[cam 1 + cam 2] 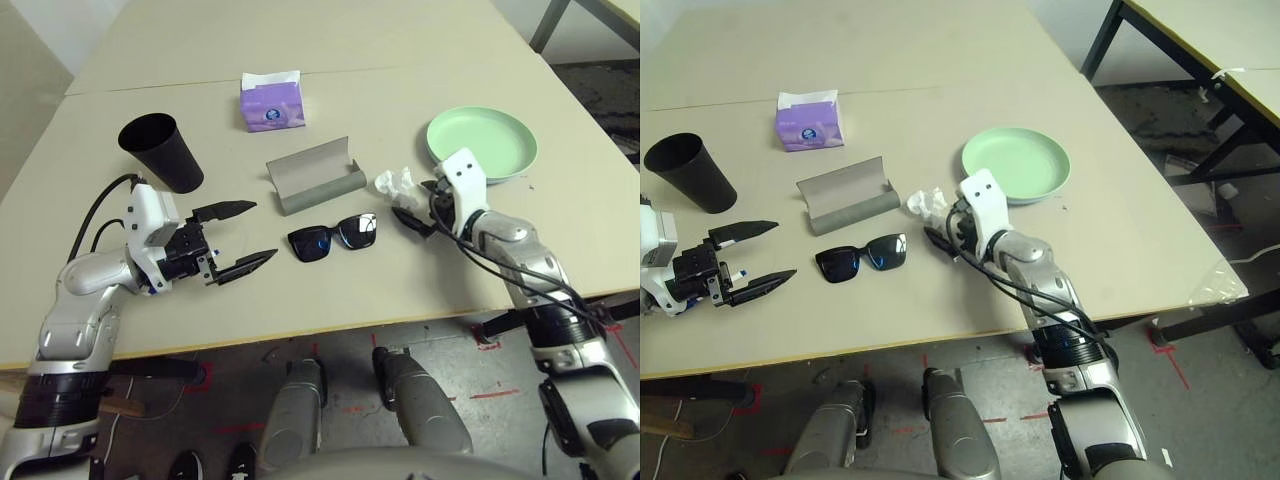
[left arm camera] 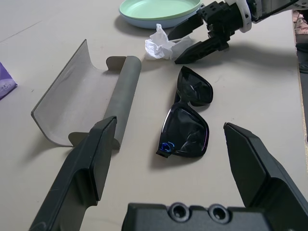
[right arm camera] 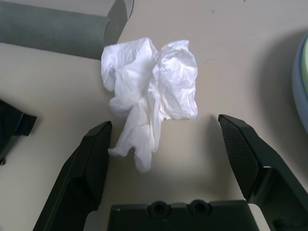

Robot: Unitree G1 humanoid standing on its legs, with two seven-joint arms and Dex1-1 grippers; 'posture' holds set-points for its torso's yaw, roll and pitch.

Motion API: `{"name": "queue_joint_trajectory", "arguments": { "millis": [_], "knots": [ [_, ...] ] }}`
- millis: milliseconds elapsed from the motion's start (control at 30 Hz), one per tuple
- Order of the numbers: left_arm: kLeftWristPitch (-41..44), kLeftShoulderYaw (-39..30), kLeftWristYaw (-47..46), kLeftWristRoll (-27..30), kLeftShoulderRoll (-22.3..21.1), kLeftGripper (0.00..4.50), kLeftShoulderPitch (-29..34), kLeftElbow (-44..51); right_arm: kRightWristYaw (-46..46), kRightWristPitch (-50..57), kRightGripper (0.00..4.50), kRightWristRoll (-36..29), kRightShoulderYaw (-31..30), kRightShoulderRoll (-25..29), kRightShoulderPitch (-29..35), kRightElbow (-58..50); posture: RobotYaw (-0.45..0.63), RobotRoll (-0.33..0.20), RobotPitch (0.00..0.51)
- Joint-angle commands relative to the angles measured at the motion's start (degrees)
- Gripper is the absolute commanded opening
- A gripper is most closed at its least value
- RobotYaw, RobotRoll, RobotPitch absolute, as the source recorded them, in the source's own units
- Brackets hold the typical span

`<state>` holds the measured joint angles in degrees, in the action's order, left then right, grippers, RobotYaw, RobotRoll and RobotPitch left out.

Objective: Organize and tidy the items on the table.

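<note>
Beside smooth round green plate (image 1: pixel 482 143), crumpled papery tissue (image 3: pixel 151 98) btwn spread right pincer (image 3: pixel 166 144).

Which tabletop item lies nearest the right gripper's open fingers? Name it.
The crumpled white tissue. It lies just ahead of the right gripper, partly between its fingers, while the sunglasses, the grey case and the green plate lie farther off.

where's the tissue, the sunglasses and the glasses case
crumpled white tissue (image 3: pixel 153 103), right wrist view, middle of the wad
black sunglasses (image 1: pixel 333 238), left eye view, bridge between lenses
grey glasses case (image 1: pixel 318 172), left eye view, inner curve
</note>
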<state>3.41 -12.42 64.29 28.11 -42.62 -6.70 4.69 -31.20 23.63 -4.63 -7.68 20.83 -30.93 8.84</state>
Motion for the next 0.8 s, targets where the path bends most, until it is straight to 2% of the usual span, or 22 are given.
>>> {"name": "queue_joint_trajectory", "arguments": {
  "millis": [33, 367, 567, 800],
  "knots": [
    [0.63, 0.73, -0.21, -0.13, 0.19, 4.50, 1.23, 1.48, 0.32, 0.24, 3.51, 0.82, -0.38, -0.53, 0.24, 1.81, -0.07, 0.000, 0.228],
    [2.80, 1.08, -1.67, -0.07, 0.42, 4.50, 0.69, 3.03, -0.72, 0.16, 0.03, 0.49, 0.26, -0.32, 0.54, 0.92, -0.08, 0.000, 0.227],
    [2.42, 1.25, -1.28, -0.43, 0.64, 4.50, 0.37, 1.43, -1.09, 1.11, 0.03, -0.42, 2.73, 1.68, -1.56, 0.51, -0.09, 0.000, 0.228],
    [1.56, 1.63, -0.72, -0.86, 1.20, 4.50, 0.45, -0.18, -2.44, 3.50, 0.03, -1.34, 6.41, 5.95, -8.01, -0.55, -0.10, 0.000, 0.228]
  ]
}}
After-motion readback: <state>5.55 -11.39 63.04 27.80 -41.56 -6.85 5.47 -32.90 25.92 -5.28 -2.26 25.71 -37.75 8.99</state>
